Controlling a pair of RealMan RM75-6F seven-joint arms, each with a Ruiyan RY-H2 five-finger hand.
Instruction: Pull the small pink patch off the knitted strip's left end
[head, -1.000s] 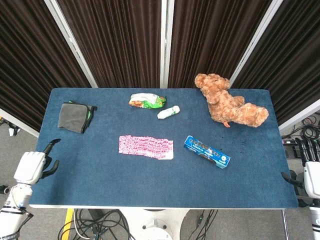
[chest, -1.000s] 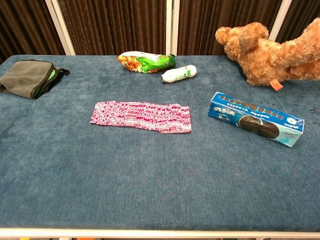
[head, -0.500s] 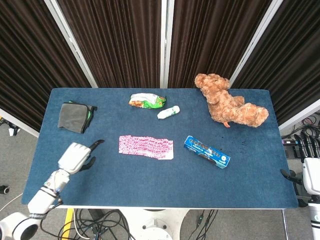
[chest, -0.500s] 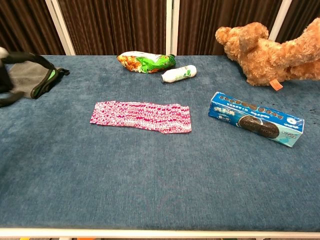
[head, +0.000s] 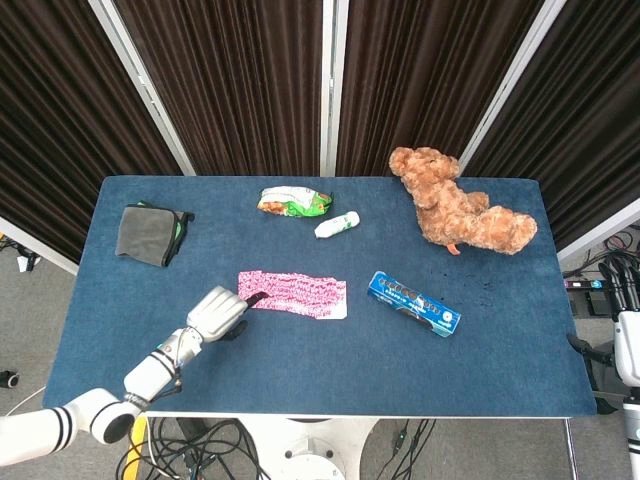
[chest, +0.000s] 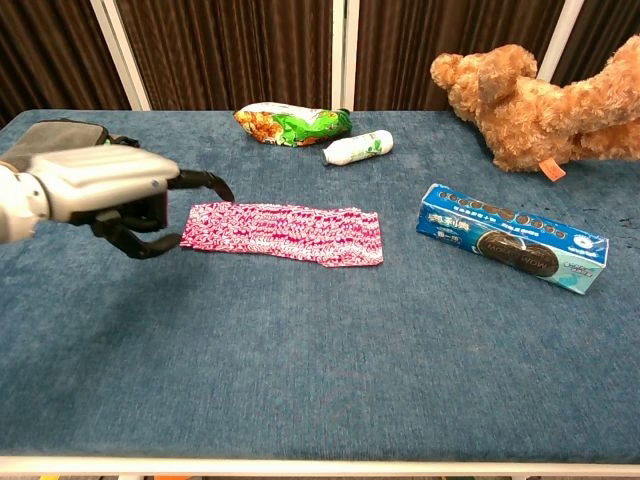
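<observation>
The pink-and-white knitted strip (head: 292, 293) (chest: 285, 233) lies flat at the table's middle. Its left end (chest: 200, 228) shows the same pink pattern, and I cannot tell a separate patch apart there. My left hand (head: 217, 312) (chest: 100, 188) is at that end, one dark finger (chest: 205, 181) stretched over the strip's left edge and the others curled loosely beneath, holding nothing. Whether the fingertip touches the knit I cannot tell. My right hand (head: 629, 345) hangs off the table's right edge in the head view, holding nothing.
A grey cloth (head: 148, 233) (chest: 50, 133) lies at the far left. A snack bag (head: 293, 203) (chest: 290, 124) and a white bottle (head: 337, 225) (chest: 358, 148) sit behind the strip. A blue cookie box (head: 414, 303) (chest: 510, 250) and a teddy bear (head: 460, 205) (chest: 530, 100) are to the right.
My left hand has swept in from the table's left edge, rightward in front of the cloth, to the strip's left end. The strip has not moved. The right hand has shifted slightly at the right edge.
</observation>
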